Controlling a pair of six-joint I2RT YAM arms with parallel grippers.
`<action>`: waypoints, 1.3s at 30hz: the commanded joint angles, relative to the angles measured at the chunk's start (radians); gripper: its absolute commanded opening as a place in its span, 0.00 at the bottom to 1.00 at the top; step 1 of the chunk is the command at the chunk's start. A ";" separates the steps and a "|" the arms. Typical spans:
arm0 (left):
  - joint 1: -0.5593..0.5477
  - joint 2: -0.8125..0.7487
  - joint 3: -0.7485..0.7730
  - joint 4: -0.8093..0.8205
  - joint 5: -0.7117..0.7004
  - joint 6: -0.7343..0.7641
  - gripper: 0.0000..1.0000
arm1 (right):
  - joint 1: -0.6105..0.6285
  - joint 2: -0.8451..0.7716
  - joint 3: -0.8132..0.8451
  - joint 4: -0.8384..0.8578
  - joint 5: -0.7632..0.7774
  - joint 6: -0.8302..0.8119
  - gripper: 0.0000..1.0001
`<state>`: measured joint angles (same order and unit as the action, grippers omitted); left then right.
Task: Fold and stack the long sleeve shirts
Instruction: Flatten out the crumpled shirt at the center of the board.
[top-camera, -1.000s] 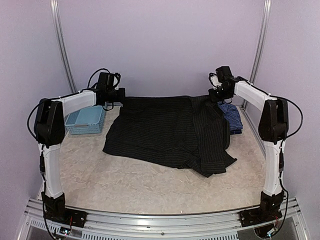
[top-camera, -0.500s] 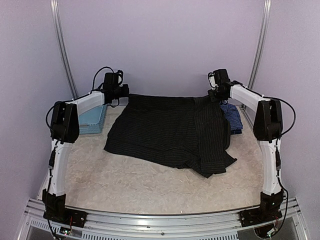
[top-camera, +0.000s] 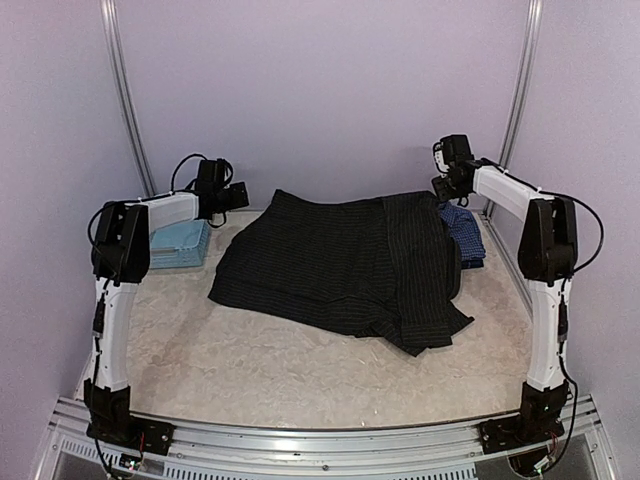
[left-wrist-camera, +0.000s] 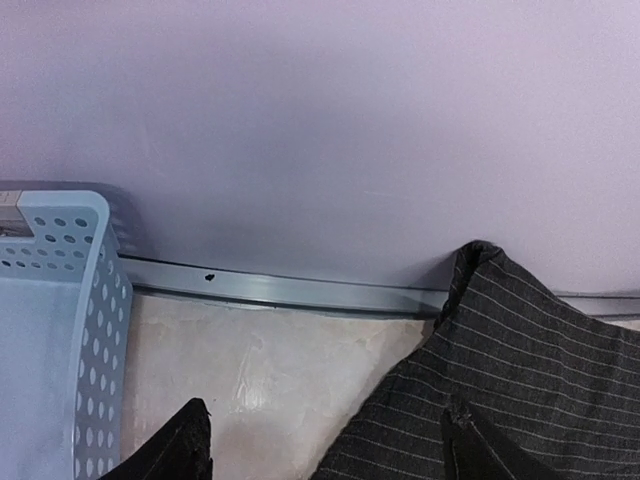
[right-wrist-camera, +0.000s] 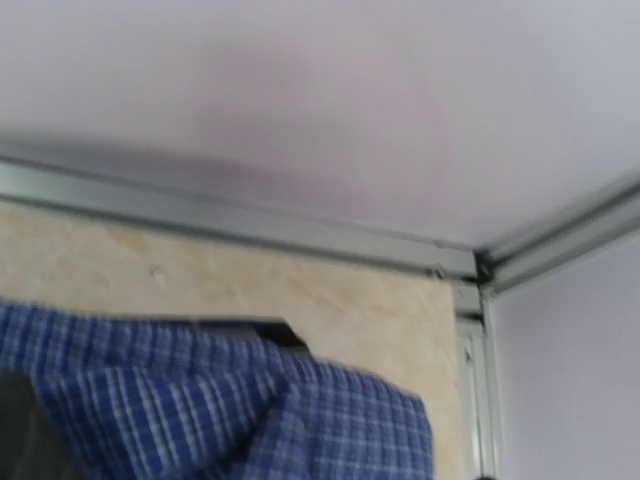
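Observation:
The black pinstriped shirt (top-camera: 340, 265) lies spread across the table, its back edge propped up against the wall. The blue checked shirt (top-camera: 467, 235) sits bunched at the back right, partly under the black one. My left gripper (top-camera: 238, 193) hovers just left of the black shirt's back corner. In the left wrist view this gripper (left-wrist-camera: 330, 455) is open, with one fingertip (left-wrist-camera: 185, 445) over bare table and the other above the pinstriped cloth (left-wrist-camera: 530, 350). My right gripper (top-camera: 443, 190) hangs above the blue checked shirt (right-wrist-camera: 300, 420) and holds nothing. Its fingertips do not show in the right wrist view.
A light blue perforated basket (top-camera: 175, 243) stands at the back left, close under my left arm, and its wall (left-wrist-camera: 100, 340) shows in the left wrist view. A metal rail (left-wrist-camera: 300, 292) runs along the back wall. The rails meet at the back right corner (right-wrist-camera: 480, 270).
Both grippers opened and let go of the black shirt's back edge, which came to rest against the wall. The left gripper drew back to the left, and the right one shifted slightly right.

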<state>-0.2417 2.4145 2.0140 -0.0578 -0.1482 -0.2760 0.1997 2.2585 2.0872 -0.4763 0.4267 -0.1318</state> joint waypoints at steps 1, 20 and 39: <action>-0.002 -0.183 -0.186 0.050 0.093 -0.054 0.77 | -0.004 -0.205 -0.142 -0.012 -0.024 0.051 0.63; -0.209 -0.771 -1.041 0.317 0.249 -0.084 0.93 | 0.064 -0.942 -1.140 -0.010 -0.546 0.336 0.79; -0.340 -0.684 -1.162 0.399 0.321 -0.115 0.97 | 0.093 -0.944 -1.367 0.019 -0.523 0.473 0.80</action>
<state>-0.5686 1.6886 0.8616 0.2848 0.1490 -0.3775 0.2817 1.2755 0.7254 -0.4587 -0.1524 0.3027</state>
